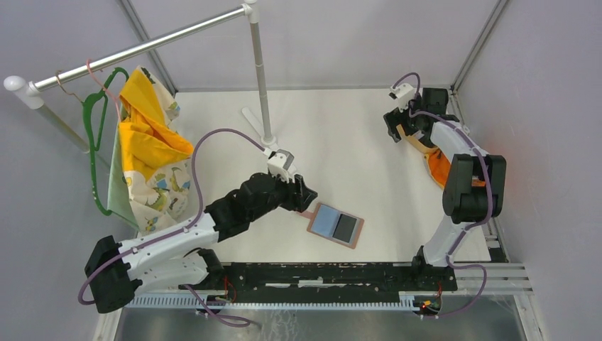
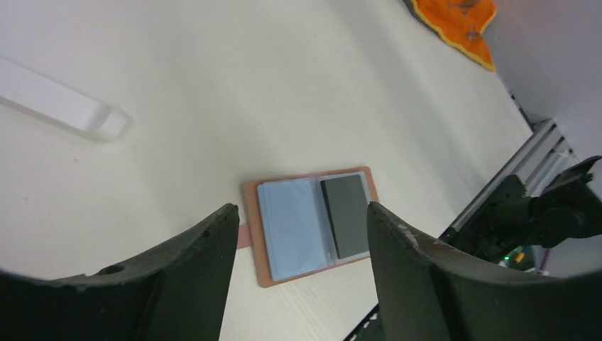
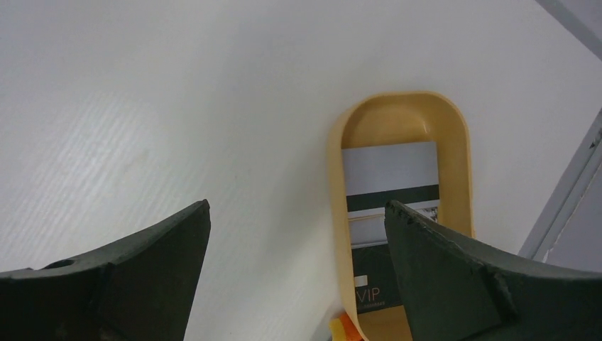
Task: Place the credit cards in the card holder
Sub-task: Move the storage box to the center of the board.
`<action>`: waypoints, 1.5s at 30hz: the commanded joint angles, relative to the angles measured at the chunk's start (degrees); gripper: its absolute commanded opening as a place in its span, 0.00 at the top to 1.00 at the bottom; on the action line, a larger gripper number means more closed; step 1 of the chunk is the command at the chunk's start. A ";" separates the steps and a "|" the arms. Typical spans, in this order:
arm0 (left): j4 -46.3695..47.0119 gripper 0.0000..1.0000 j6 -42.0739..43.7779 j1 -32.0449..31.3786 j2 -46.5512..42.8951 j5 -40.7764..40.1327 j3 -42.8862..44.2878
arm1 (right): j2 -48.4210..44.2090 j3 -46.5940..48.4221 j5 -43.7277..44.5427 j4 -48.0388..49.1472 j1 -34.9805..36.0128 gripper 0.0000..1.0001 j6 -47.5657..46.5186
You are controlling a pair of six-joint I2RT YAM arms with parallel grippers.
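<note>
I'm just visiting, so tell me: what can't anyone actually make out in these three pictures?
- Right wrist view: how many cards lie in the tray; the right gripper and the bottom edge cut the stack off.
- Top view: the tray, mostly hidden behind that gripper.
- Left wrist view: any cards beneath the top two in the card holder; the top two would hide them.

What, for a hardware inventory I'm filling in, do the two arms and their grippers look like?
The left arm and right arm have white link shells between bulky black joints. A lilac cable loops along each, and a small white camera block sits at each wrist. The left gripper and right gripper are black, each with two broad, matte, slightly scuffed fingers.
</note>
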 commanded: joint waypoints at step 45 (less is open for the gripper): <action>12.87 0.28 11.06 -0.04 5.54 -5.26 -11.42 | -3.71 -12.12 -10.02 -22.67 9.11 0.93 -47.18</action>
